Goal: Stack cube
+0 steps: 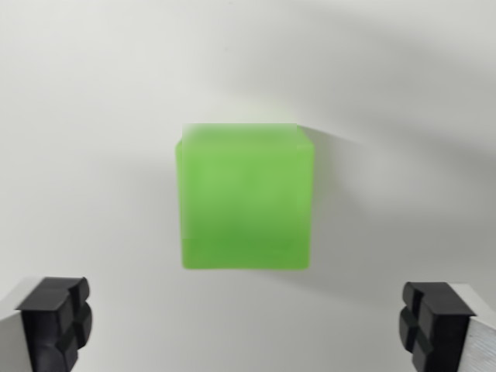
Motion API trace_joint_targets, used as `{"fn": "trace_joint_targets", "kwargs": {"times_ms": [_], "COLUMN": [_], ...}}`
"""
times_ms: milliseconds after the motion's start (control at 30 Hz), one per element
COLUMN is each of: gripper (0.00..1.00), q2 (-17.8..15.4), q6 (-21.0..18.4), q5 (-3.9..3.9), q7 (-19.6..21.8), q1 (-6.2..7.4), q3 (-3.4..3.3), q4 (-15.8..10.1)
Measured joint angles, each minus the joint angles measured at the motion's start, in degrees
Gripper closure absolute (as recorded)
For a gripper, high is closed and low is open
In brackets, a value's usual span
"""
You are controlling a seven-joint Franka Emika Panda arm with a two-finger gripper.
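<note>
Green cube (pixel 245 200) blurred, black fingers (pixel 54 322) spread wide, cropped at corners

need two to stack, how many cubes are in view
1. The green cube sits mid-frame on the white surface, between and beyond the open fingers. Any second cube lies outside this view.

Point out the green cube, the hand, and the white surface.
green cube (pixel 245 198), wrist view, middle of its facing side
hand (pixel 246 325), wrist view, midway between the two black fingertips, open
white surface (pixel 85 101), wrist view, bare patch left of the cube
</note>
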Motion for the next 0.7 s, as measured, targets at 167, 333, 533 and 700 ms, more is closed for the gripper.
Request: {"fn": "trace_joint_targets", "kwargs": {"times_ms": [167, 333, 533, 700], "gripper": [0.0, 0.0, 0.0, 0.0], "q2": [3.6, 6.97, 10.28, 12.67], "q6": [3.33, 6.13, 8.94, 10.7], "q5": [0.6, 1.12, 1.47, 1.53], "q7": [-0.47, -0.88, -1.13, -1.17], "q1": [-0.01, -0.18, -0.58, -0.96], "q3": [0.19, 0.5, 1.01, 1.42], "q4": [0.27, 0.8, 1.41, 1.98]}}
